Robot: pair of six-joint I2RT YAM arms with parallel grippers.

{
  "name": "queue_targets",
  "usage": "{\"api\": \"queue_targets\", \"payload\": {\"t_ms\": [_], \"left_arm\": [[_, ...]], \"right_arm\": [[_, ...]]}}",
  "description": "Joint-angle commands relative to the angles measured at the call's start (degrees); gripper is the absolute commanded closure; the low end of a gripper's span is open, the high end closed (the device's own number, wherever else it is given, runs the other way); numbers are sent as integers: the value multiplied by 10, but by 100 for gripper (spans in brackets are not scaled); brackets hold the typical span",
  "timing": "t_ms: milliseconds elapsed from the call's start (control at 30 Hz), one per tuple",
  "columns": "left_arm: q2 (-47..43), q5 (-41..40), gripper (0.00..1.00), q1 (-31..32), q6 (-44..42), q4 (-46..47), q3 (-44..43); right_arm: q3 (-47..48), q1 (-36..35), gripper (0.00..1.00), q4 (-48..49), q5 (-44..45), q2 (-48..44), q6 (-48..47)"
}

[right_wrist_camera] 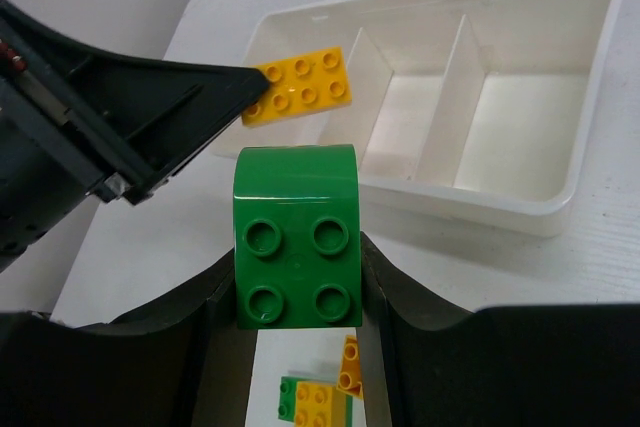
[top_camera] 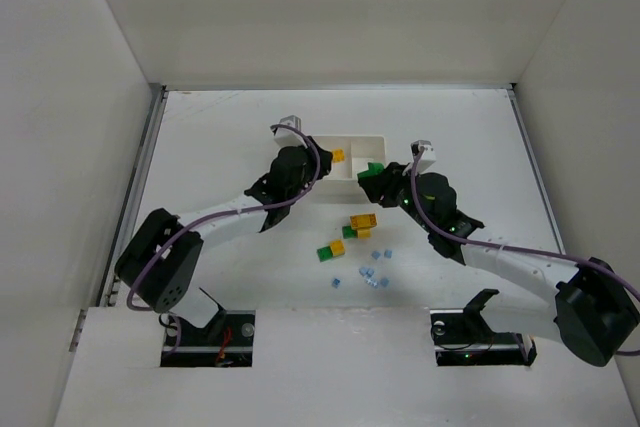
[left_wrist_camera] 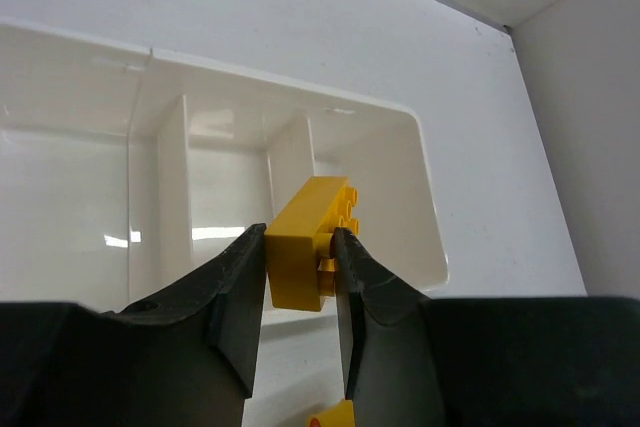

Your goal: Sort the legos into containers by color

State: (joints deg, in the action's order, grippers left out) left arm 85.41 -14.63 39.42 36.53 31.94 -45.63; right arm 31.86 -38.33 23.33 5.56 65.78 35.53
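Note:
The white three-compartment tray (top_camera: 375,143) lies at the table's middle back; its compartments look bare in the right wrist view (right_wrist_camera: 560,215). My left gripper (top_camera: 333,159) is shut on a yellow brick (top_camera: 338,156) and holds it over the tray's middle. The left wrist view shows that brick (left_wrist_camera: 300,247) pinched between the fingers above the tray (left_wrist_camera: 425,187). My right gripper (top_camera: 377,179) is shut on a green brick (top_camera: 371,174) just in front of the tray's right part. In the right wrist view the green brick (right_wrist_camera: 297,237) sits between the fingers, with the yellow brick (right_wrist_camera: 297,85) beyond.
Loose bricks lie in front of the tray: a yellow one (top_camera: 362,221), a green one (top_camera: 349,232), a green and yellow pair (top_camera: 331,250) and several small light blue ones (top_camera: 372,272). White walls enclose the table.

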Motion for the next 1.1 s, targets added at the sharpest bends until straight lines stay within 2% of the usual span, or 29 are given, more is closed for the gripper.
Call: {"api": "queue_targets", "payload": {"t_ms": [0, 67, 200, 333, 500, 567, 733, 867, 1000, 1033, 1067], "left_arm": [[16, 12, 87, -9, -9, 37, -35], [29, 11, 83, -10, -10, 37, -43], [42, 11, 62, -11, -9, 37, -52], [27, 14, 50, -9, -9, 38, -44], [-19, 14, 46, 2, 2, 41, -5], [-44, 19, 44, 9, 31, 41, 18], [-105, 40, 41, 15, 181, 35, 77], [-139, 55, 39, -6, 309, 4, 116], [-168, 93, 34, -36, 373, -22, 138], [-176, 103, 34, -45, 389, -15, 145], [-183, 118, 39, -53, 400, -1, 152]], "right_arm": [[3, -2, 80, 40, 2, 1, 1], [3, -2, 80, 40, 2, 1, 0], [5, -2, 80, 40, 2, 3, -1], [6, -2, 80, 40, 1, 6, -1], [5, -2, 80, 44, -11, 6, 6], [5, -2, 79, 47, -19, 7, 11], [-1, -4, 78, 81, -36, 11, 7], [-12, -4, 78, 137, -66, 22, 11], [0, -4, 78, 161, -101, 41, 23], [7, -6, 78, 167, -108, 47, 20], [12, -10, 77, 175, -114, 54, 17]]}}
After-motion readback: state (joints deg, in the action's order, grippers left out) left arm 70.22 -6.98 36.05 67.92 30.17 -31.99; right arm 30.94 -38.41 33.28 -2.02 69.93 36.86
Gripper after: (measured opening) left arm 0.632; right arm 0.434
